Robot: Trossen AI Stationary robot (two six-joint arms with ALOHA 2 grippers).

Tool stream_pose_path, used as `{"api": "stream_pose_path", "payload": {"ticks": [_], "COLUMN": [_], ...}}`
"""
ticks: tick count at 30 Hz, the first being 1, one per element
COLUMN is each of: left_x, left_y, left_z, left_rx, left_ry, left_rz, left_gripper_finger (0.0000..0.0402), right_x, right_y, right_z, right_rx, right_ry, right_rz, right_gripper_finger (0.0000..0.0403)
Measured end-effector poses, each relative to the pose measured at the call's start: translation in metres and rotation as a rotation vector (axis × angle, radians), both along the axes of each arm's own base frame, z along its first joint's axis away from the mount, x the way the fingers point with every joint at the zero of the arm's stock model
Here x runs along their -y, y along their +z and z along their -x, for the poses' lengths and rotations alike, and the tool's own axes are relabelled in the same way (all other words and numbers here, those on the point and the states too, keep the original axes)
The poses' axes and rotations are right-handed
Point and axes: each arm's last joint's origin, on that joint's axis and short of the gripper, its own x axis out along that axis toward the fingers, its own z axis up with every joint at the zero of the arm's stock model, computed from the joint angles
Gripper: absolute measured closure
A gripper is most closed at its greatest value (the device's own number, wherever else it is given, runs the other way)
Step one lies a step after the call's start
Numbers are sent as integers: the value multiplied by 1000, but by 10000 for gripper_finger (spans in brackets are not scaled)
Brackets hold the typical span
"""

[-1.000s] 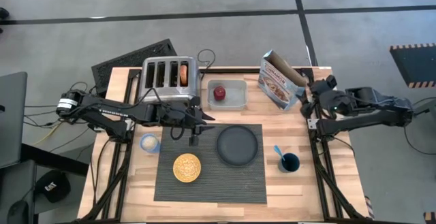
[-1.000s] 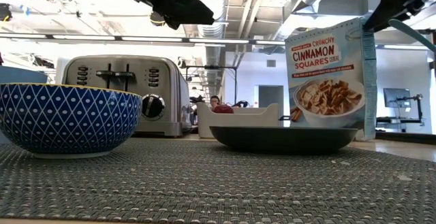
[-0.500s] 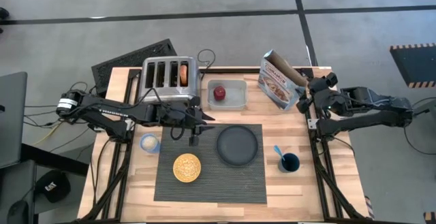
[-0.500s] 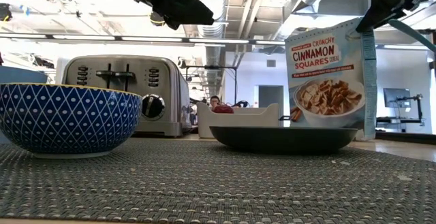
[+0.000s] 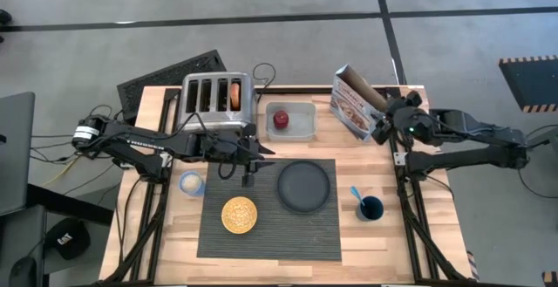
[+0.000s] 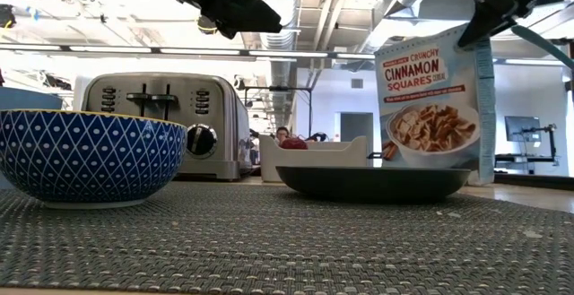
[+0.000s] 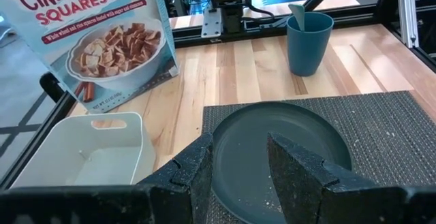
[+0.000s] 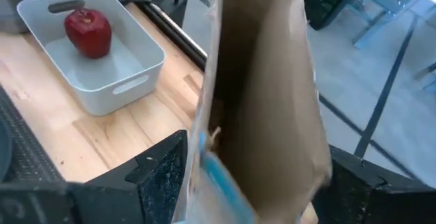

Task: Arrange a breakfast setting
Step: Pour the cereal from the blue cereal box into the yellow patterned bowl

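Observation:
The dark ribbed placemat [image 5: 270, 226] lies at the table's near middle. On it stand the bowl [image 5: 239, 215], yellow from above and blue-patterned outside [image 6: 90, 156], and the dark plate [image 5: 303, 185]. The red apple [image 5: 280, 119] lies in a white bin. The bagel [image 5: 234, 95] sticks out of a toaster slot. The dark blue cup [image 5: 371, 207] holds the blue spoon [image 5: 357, 194]. My left gripper [image 5: 247, 174] hangs open and empty above the placemat's far left, beside the plate [image 7: 272, 149]. My right gripper [image 5: 380, 123] is open around the top of the cereal box [image 5: 353, 102]. My right gripper stands open astride the cereal box's open top [image 8: 266, 101], one finger outside each broad wall, coming slanting from above and from the table's right. One finger [image 8: 160, 173] lies close to the printed wall; I cannot tell whether it touches. The box stands on the table.
The four-slot steel toaster [image 5: 216, 102] stands at the far left, the white bin [image 5: 292, 121] beside it. A small pale blue dish [image 5: 190, 183] sits left of the placemat. A dark mat [image 5: 166, 78] lies beyond the table's far left corner.
My right gripper has gone toward the table's left, up to the cereal box, and now has the box's open top between its fingers. The box's top has tipped a little toward the left.

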Motion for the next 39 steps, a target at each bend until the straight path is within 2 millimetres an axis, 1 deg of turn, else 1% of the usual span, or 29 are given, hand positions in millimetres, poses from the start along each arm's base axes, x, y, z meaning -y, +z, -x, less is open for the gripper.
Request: {"api": "stream_pose_path", "payload": {"ticks": [4, 7, 10, 16, 17, 21, 24, 26, 29, 33, 36, 39], "left_x": [0, 0, 0, 0, 0, 0, -1, -3, -9, -18, -23, -27], "left_y": [0, -1, -1, -1, -1, 0, 0, 0, 0, 0, 2, 5], "left_z": [0, 0, 0, 0, 0, 0, 0, 0, 0, 0, 0, -1], "left_rx": [-5, -10, -8, -8, -8, -3, 5, 6, 8, 13, 28, 60], "left_ry": [0, 0, 0, -5, -5, -5, 5, 31, 85, 127, 158, 216], "left_rz": [0, 0, 0, -13, -13, -13, 4, 8, 18, 47, 55, 33], "left_gripper_finger": [276, 276, 276, 276, 276, 276, 274, 265, 239, 191, 160, 144], "right_x": [7, 11, 15, 17, 17, 18, 16, 15, 11, 4, -2, -7], "right_y": [-4, -4, -4, -3, -3, 6, 19, 30, 43, 59, 67, 73], "right_z": [-7, -7, -7, -7, -8, -7, -4, -2, 1, 3, 2, 2], "right_rx": [-56, -78, -82, -111, -120, -118, -80, -57, -23, 48, 79, 91], "right_ry": [-23, -22, -19, 29, 42, 43, 61, 76, 121, 231, 317, 362], "right_rz": [-3, -15, -27, -13, 0, 68, 92, 109, 108, 85, 65, 72], "right_gripper_finger": [131, 163, 221, 373, 379, 377, 379, 379, 379, 379, 379, 379]}}
